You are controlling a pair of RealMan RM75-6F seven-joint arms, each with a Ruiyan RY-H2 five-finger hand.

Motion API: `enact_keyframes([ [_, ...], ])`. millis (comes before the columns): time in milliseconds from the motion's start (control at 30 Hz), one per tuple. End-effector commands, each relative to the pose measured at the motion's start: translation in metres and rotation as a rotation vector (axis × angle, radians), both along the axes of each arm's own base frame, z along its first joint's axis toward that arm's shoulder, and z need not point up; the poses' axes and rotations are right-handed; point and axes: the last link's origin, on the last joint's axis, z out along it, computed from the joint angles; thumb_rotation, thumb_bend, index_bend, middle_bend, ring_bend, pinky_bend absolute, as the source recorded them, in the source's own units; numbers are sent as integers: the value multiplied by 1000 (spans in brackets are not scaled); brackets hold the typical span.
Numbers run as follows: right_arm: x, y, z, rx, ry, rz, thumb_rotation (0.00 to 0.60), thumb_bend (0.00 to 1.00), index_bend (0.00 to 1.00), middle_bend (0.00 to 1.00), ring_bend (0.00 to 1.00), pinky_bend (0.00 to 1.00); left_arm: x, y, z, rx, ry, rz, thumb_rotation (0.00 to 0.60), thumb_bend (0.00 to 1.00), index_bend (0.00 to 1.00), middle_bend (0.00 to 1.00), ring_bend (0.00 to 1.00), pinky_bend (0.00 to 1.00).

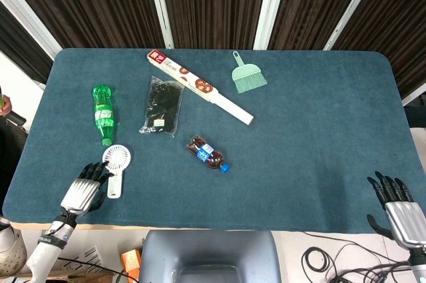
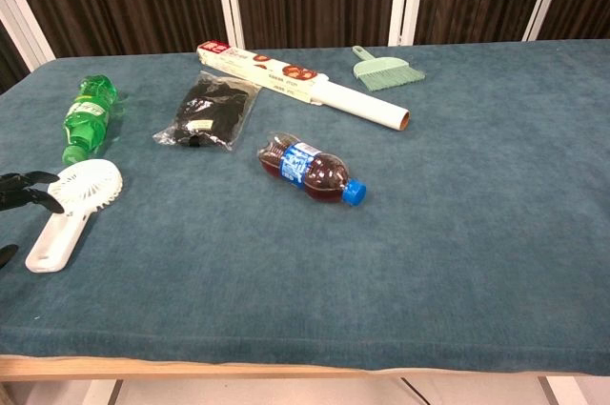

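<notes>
Here the white fan (image 1: 116, 162) lies flat, round-headed, short-handled.

head overhead, chest low, same table (image 1: 319, 130)

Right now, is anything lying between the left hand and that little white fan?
Nothing visible does. The left hand is at the white handheld fan, its fingers reaching the fan's round head. The green bottle lies beyond the fan, not between them.

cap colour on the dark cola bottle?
Blue; the cola bottle cap shows best in the chest view.
</notes>
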Motion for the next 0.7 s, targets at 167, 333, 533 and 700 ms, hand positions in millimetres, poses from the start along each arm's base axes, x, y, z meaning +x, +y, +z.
enact_keyframes([
  [167, 0, 1, 3, -15, -8, -2, 600, 286, 0, 0, 0, 0, 1, 0, -3, -13, -1, -3, 600, 557, 254, 0, 0, 82],
  [333, -1, 2, 3, -8, -7, 0, 600, 286, 0, 0, 0, 0, 2, 0, -5, -19, 3, 0, 600, 560, 254, 0, 0, 82],
  [533, -1, 3, 3, -4, -6, -1, 600, 285, 0, 0, 0, 0, 4, 2, -6, -19, -2, -6, 600, 564, 254, 0, 0, 83],
  [700, -2, 3, 4, -11, -8, -6, 600, 286, 0, 0, 0, 0, 5, 4, -6, -22, -5, -3, 600, 564, 254, 0, 0, 83],
])
